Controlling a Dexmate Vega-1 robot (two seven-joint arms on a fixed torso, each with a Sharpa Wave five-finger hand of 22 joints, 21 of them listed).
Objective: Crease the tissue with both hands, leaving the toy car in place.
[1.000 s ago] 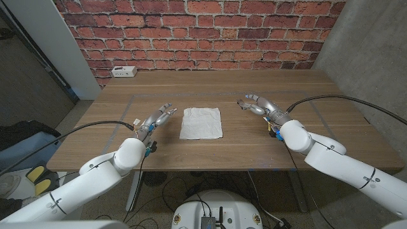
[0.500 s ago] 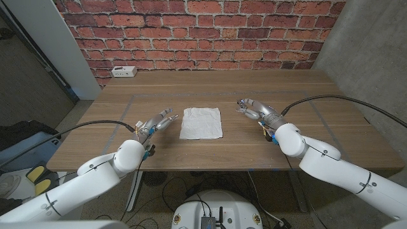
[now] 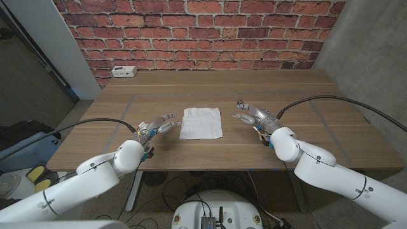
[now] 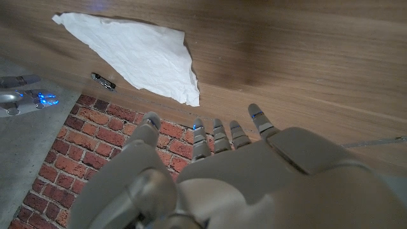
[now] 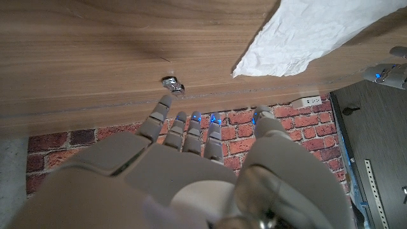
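The tissue [image 3: 201, 123] is lying flat & unfolded near the middle of the wooden table [image 3: 318, 95], w/ nothing on top of it. No crease is being shown on it yet. In the left wrist view the tissue [image 4: 137, 57] is seen as a white, lightly wrinkled sheet just past the fingertips; in the right wrist view one corner of it [image 5: 318, 32] is seen beyond the fingers.

The left hand [image 3: 157, 126] is being held just beside the tissue's left edge, fingers apart & pointed toward it, nothing gripped; contact w/ the sheet isn't being shown. The right hand [image 3: 253, 114] is being held near the tissue's right edge, a strip of bare wood between them, fingers spread & nothing held.

A small dark/metallic object [image 5: 172, 83] is seen just beyond the right hand's fingertips in the right wrist view, and a similar one [image 4: 102, 80] in the left wrist view; too small to be identified, so whether it's the toy car can't be told.

A white power strip [image 3: 123, 71] is lying at the table's far left corner, well apart from the tissue. A brick wall [image 3: 203, 32] is standing behind the table. Black cables [image 3: 331, 98] are running along both arms. Nothing is lying between either hand & the tissue.
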